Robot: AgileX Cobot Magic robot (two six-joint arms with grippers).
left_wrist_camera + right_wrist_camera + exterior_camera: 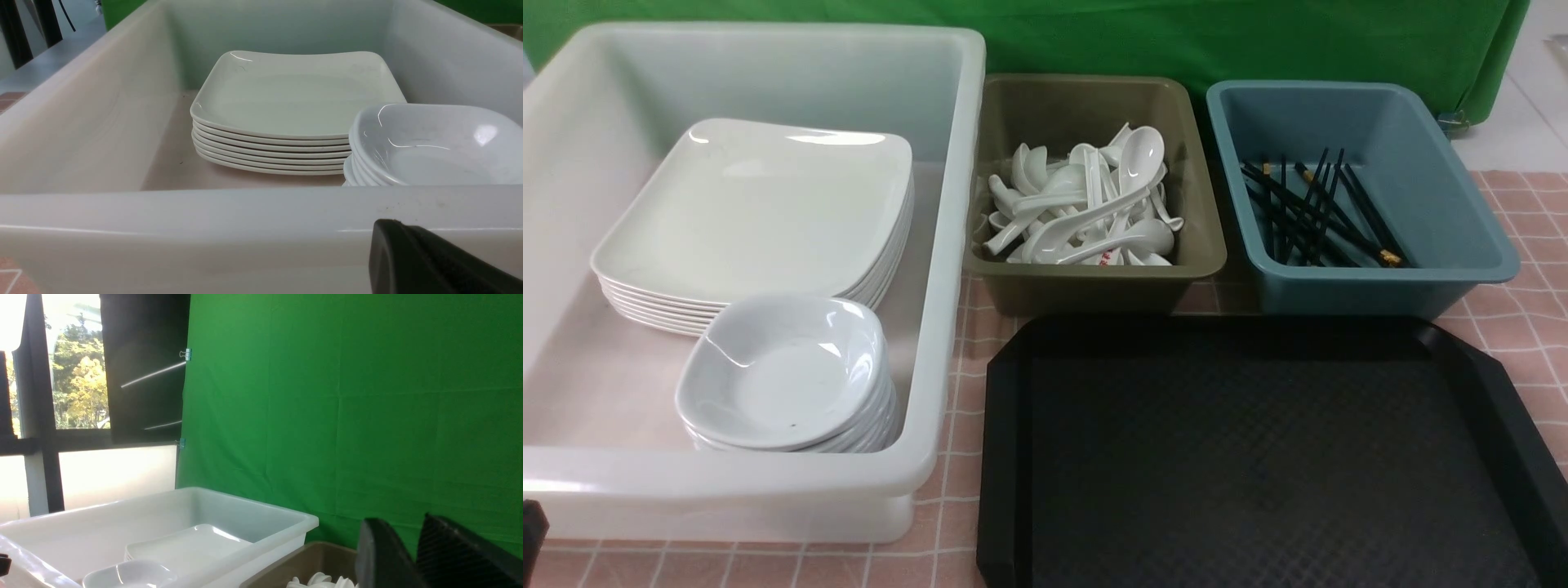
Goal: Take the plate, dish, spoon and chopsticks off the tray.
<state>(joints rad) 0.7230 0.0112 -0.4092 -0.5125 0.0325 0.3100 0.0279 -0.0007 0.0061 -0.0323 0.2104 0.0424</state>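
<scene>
Sorting bins full, black tray bare

Counting first. Large glossy white rounded-rectangle plates (pixel 760 204): a stack of six edges visible from the left wrist view, sitting at the far side of the big translucent white plastic tub (pixel 947 269). Small deep rounded-square white dishes (pixel 784 371): a nested stack nearer the robot in the same tub, touching the plate stack; exact number unclear, at least four rims show. White glossy ceramic soup spoons (pixel 1094 204): a jumbled heap in the olive-brown rectangular plastic bin (pixel 1013 282), too tangled to count. Thin black chopsticks with gold bands (pixel 1319 212): a loose bundle in the blue-grey rectangular plastic bin (pixel 1462 237), number not resolvable. Big black plastic tray with cut-off corners (pixel 1258 457): one, on the pink checked tablecloth (pixel 1519 318), just in front of both small bins, nothing on it.

Left gripper (pixel 433 261): one black finger shows against the tub's near wall; jaws pressed together, gripping nothing. Right gripper (pixel 412 555): two black fingers (pixel 380 555) slightly parted, a narrow gap between them, empty, raised on the robot's side of the bins.
</scene>
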